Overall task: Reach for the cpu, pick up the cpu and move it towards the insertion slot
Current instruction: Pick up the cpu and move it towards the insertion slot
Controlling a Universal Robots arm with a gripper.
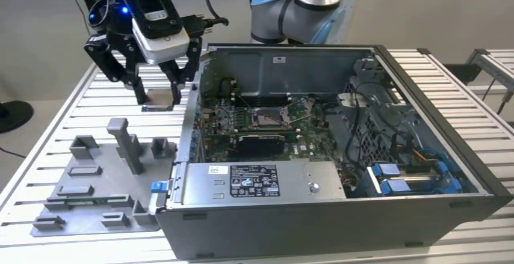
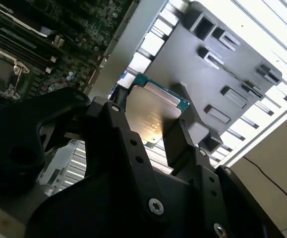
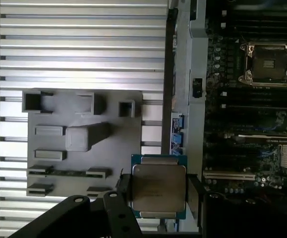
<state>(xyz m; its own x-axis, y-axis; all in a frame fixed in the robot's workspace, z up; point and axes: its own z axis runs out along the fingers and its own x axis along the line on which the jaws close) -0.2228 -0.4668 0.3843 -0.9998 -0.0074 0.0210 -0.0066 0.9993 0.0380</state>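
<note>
Nearest, the grey fixture plate (image 1: 90, 199) lies on the slatted table (image 1: 64, 110), against the open computer case (image 1: 337, 216). Behind it the gripper (image 1: 159, 95) hangs above the table, its fingers closed on two opposite edges of the cpu (image 1: 159, 101), held flat. Farther in, the insertion slot (image 1: 268, 117) sits on the green board inside the case, well apart from the cpu.

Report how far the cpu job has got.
Done: the cpu is picked up, clamped in the gripper. In hand: it hangs over the slatted table, outside the computer case. Left: it is not yet over the insertion slot inside the case.
</note>
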